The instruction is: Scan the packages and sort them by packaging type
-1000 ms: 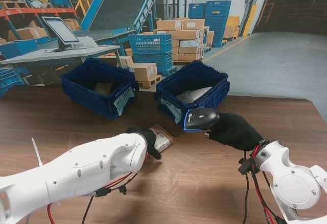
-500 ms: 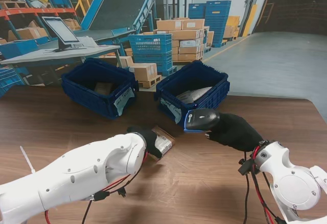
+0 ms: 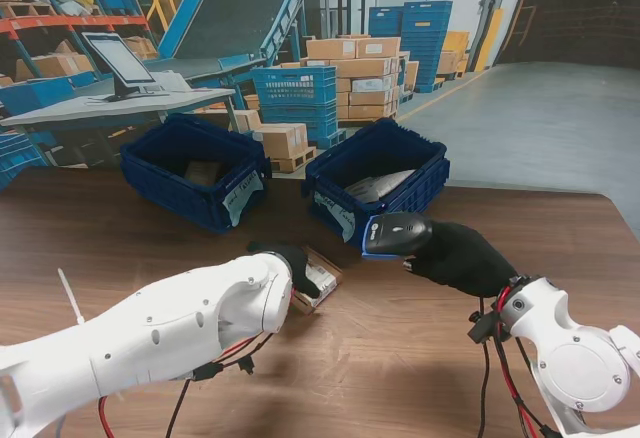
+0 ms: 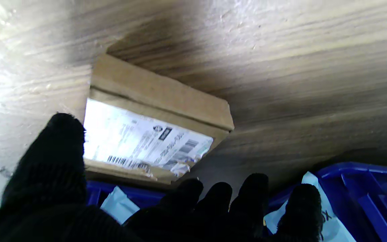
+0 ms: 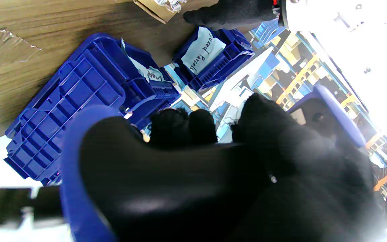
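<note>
While the left arm hides most of the left hand [image 3: 290, 258], contact with the cardboard parcel [image 3: 318, 278] is unclear; from the wrist its gloved fingers [image 4: 62, 141] look spread, holding nothing. Parcel lies flat on the worktop [image 3: 400, 358], label up, just past those fingertips, partly covered. Right hand [image 3: 455, 256] is closed around the scanner [image 3: 393, 234], off to the parcel's right, raised. Two blue bins [image 3: 190, 168] [image 3: 385, 173] sit beyond both hands; contents hard to make out.
</note>
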Robot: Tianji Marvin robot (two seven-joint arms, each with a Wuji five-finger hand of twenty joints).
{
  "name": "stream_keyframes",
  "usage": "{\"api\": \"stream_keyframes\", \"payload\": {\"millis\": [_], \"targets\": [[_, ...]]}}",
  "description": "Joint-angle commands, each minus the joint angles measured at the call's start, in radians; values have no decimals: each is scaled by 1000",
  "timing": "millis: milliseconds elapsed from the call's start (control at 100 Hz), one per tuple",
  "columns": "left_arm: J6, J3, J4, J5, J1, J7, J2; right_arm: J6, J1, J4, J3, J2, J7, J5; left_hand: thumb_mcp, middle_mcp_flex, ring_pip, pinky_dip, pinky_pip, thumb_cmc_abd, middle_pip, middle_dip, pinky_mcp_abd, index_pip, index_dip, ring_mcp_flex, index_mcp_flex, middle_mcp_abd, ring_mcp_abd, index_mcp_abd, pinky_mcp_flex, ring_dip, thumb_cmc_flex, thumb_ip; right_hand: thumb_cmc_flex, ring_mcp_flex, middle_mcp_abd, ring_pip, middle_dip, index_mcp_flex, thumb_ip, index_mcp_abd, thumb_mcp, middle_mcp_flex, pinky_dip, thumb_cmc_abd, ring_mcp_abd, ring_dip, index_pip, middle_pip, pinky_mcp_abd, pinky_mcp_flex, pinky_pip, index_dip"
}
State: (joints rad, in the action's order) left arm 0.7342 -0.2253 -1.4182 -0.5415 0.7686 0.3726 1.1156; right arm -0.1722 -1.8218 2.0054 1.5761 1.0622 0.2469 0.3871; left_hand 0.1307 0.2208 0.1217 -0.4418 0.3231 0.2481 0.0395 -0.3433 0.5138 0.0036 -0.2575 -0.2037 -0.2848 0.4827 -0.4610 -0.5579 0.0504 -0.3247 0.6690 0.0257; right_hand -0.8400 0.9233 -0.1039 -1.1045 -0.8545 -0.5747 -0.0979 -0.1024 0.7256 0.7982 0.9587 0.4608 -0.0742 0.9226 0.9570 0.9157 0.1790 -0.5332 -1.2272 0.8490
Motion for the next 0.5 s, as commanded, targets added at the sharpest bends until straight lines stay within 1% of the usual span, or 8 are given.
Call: {"api": "stream_keyframes", "payload": {"millis": [0, 100, 220, 380, 490], "targets": [[16, 31, 17, 28, -26, 31, 14, -6, -5, 1, 0, 6, 13, -1, -33, -39, -28, 16, 4, -32, -17, 16, 60, -13, 13, 46, 37, 28, -51, -58, 21, 5, -49, -28, -106, 2, -32, -2, -6, -69, -10, -65, 88, 19, 6, -83, -11, 1, 30, -9, 0, 4, -9, 18], [19, 48, 49, 68, -40, 38, 26, -8, -2, -3, -1, 6, 13, -2, -50, -48, -30, 19, -2, -33, -18, 22, 63, -13, 19, 50, 45, 29, -52, -60, 21, 8, -51, -35, -106, 2, -31, -1, -6, -69, -10, -66, 87, 18, 6, -82, -11, 1, 29, -10, 0, 4, -9, 18], [11, 59, 77, 94, -46, 44, 36, -9, 0, -7, -1, 6, 15, -5, -71, -50, -31, 22, -8, -37, -16, 27, 69, -12, 23, 50, 47, 30, -55, -61, 19, 11, -52, -40, -106, 3, -31, -2, -7, -69, -10, -65, 88, 19, 6, -82, -12, 1, 30, -9, 1, 5, -9, 18], [4, 86, 111, 121, -62, 58, 49, -9, 2, -13, -1, 5, 20, -9, -91, -50, -32, 24, -13, -35, -15, 31, 77, -10, 27, 51, 44, 37, -61, -66, 18, 15, -44, -40, -106, 2, -32, -2, -7, -70, -11, -65, 88, 19, 6, -81, -12, 1, 30, -9, 0, 5, -8, 18], [-11, 103, 130, 143, -71, 73, 55, -9, 2, -16, -1, 5, 21, -9, -94, -42, -28, 24, -14, -22, -14, 35, 82, -7, 28, 42, 36, 44, -67, -71, 14, 16, -26, -37, -106, 2, -32, -1, -6, -69, -11, -65, 88, 19, 6, -82, -12, 1, 29, -9, 0, 5, -9, 18]]}}
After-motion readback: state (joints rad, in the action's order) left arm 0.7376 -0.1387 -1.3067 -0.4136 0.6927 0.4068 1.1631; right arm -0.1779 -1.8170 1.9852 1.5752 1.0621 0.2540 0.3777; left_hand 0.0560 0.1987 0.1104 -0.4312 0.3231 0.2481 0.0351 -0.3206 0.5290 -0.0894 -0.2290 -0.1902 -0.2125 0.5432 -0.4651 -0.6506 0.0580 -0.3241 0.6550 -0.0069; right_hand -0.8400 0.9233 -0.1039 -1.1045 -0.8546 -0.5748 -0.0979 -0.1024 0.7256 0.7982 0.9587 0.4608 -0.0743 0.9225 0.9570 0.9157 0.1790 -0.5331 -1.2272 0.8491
